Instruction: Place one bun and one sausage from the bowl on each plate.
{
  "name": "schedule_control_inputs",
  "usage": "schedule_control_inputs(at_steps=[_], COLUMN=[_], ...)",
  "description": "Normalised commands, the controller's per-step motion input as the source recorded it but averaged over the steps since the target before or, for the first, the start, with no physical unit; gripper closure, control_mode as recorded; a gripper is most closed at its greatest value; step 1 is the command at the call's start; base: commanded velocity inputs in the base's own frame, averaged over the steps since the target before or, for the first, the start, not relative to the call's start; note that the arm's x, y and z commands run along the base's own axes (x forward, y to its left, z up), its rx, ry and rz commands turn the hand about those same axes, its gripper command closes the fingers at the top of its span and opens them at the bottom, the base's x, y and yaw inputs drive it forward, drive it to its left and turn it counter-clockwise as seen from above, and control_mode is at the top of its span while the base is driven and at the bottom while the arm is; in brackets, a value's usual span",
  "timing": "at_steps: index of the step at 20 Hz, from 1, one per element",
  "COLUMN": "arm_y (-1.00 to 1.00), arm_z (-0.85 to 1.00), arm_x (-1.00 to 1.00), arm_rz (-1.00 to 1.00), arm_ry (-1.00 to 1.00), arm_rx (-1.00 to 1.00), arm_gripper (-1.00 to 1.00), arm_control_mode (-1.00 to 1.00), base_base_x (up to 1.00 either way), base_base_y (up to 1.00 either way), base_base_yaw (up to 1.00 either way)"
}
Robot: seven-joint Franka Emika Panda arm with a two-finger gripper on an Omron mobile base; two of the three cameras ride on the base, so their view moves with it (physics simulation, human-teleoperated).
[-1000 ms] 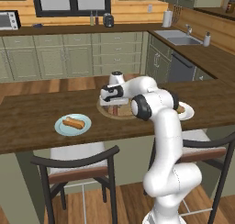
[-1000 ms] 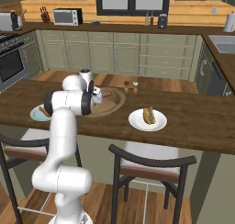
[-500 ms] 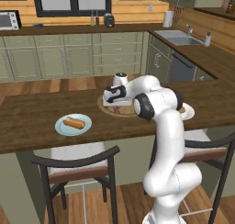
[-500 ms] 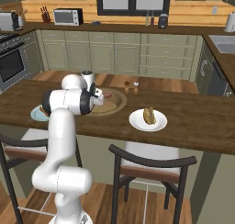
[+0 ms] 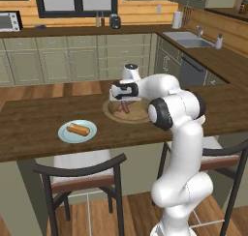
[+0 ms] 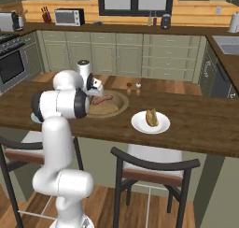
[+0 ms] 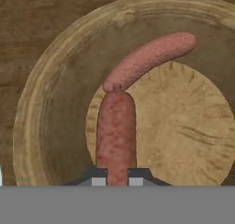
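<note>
Pincer [image 7: 117, 181] clamped on a sausage [image 7: 115, 133] over the bowl [image 7: 41, 103]; second sausage [image 7: 149, 58] lies in the bowl, below its tip. One bun [image 5: 77, 130] on blue plate [image 5: 64, 134], left; other bun [image 6: 151, 117] on white plate [image 6: 140, 126], right, on the tabletop [image 6: 205, 124].

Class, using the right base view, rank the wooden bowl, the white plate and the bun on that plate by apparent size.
1. wooden bowl, partly hidden by the arm
2. white plate
3. bun
</note>
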Motion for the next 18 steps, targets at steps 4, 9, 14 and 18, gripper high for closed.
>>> schedule_control_inputs(at_steps=[4,9,14,18], arm_y=[0.95,1.00,1.00,0.90], arm_z=[0.49,0.17,-0.01,-0.45], arm_x=[-0.43,-0.08,0.11,0.19], arm_rz=[0.11,0.17,0.28,0.28], arm_ry=[0.00,0.00,0.00,0.00], arm_rx=[0.01,0.00,0.00,-0.01], arm_gripper=[1.00,1.00,1.00,1.00], arm_control_mode=[-1.00,-1.00,-1.00,-1.00], base_base_x=[0.00,0.00,0.00,0.00], base_base_y=[0.00,0.00,0.00,0.00], base_base_yaw=[0.00,0.00,0.00,0.00])
